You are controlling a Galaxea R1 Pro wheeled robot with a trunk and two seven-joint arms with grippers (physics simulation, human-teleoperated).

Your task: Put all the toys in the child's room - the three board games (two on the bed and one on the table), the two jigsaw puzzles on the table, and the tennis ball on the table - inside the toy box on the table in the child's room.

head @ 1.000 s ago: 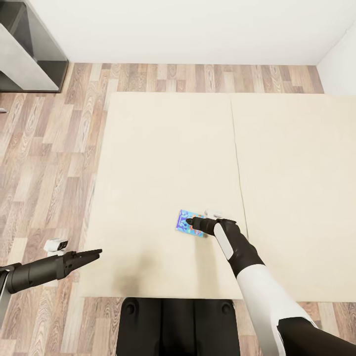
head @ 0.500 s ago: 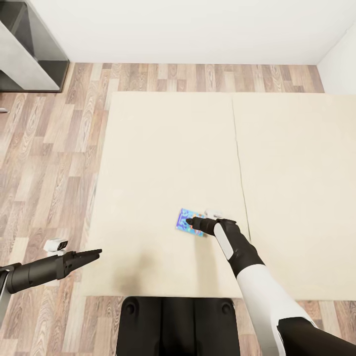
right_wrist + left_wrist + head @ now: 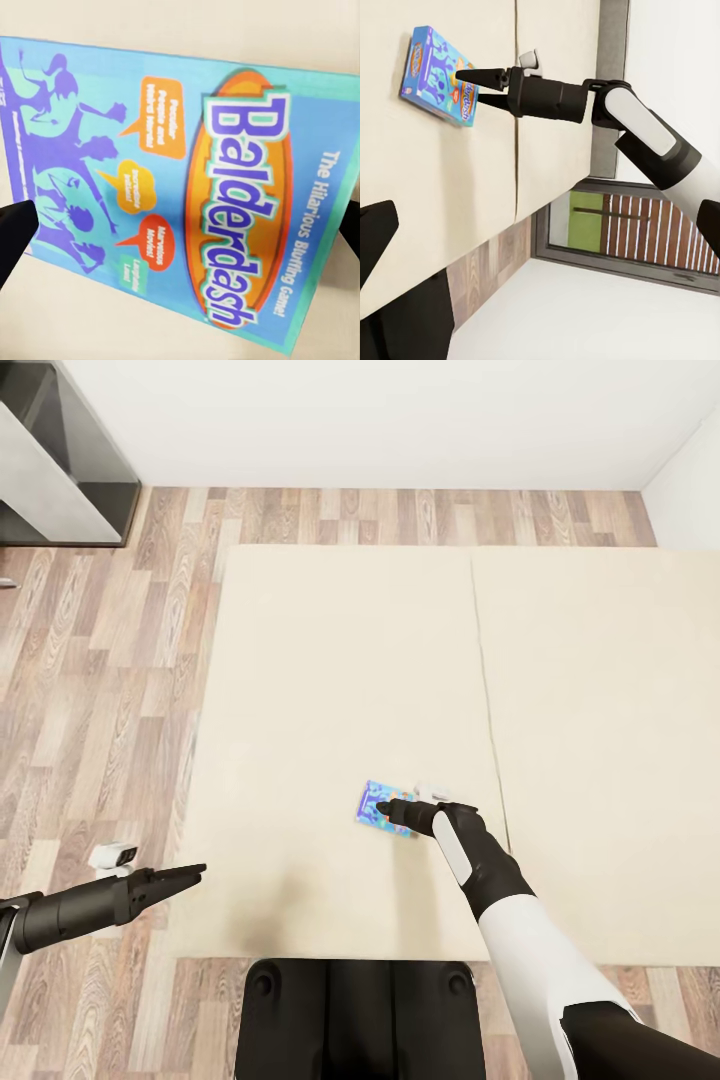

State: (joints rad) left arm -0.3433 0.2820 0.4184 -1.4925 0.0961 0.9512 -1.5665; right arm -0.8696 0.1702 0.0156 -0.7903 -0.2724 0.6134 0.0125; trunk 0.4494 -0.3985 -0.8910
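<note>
On the bed (image 3: 330, 660), near its front edge and just left of the seam between the 2 mattress halves, lies 1 blue board game (image 3: 381, 809) with "Balderdash" printed on its lid (image 3: 225, 217). The right gripper (image 3: 384, 809) reaches over it from the right. In the left wrist view its 2 fingers (image 3: 480, 75) are parted, one above the box's lid and the other at its near edge (image 3: 439, 75), but I cannot tell whether they touch or pinch the box. The mattress around the game is bare on all sides, with wide beige space toward the wall.

The left gripper (image 3: 196, 874) hangs at the bed's left front corner, over the line where mattress meets wood-plank floor (image 3: 100, 690); its fingers are spread wide apart, nothing between them. A broad strip of floor runs along the bed's left side up to a dark grey shelf unit (image 3: 60, 460) in the far corner.
</note>
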